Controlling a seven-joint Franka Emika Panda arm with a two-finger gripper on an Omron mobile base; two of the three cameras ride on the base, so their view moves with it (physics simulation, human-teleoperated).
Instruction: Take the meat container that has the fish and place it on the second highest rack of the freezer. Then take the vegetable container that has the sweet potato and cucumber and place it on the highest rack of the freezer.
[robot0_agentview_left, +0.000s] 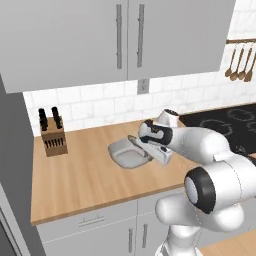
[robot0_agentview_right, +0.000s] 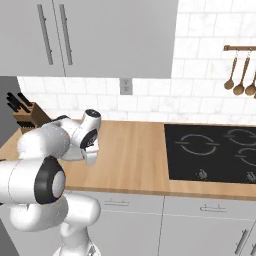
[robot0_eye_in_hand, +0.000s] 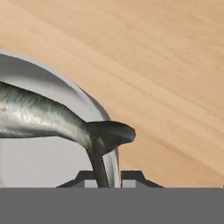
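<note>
Near edge: grey base cabinets with bar pulls under a wooden table. On the table, the meat container, a shallow oval grey bowl, left of the cooktop and right of the knife block. Inside the bowl, the fish, tail fin lapping over the right rim. Hand pinched shut on that rim at the tail end, one fingertip each side of the wall. Farther back: white tiled wall with an outlet, grey upper cabinets, wooden spoons hanging far right.
</note>
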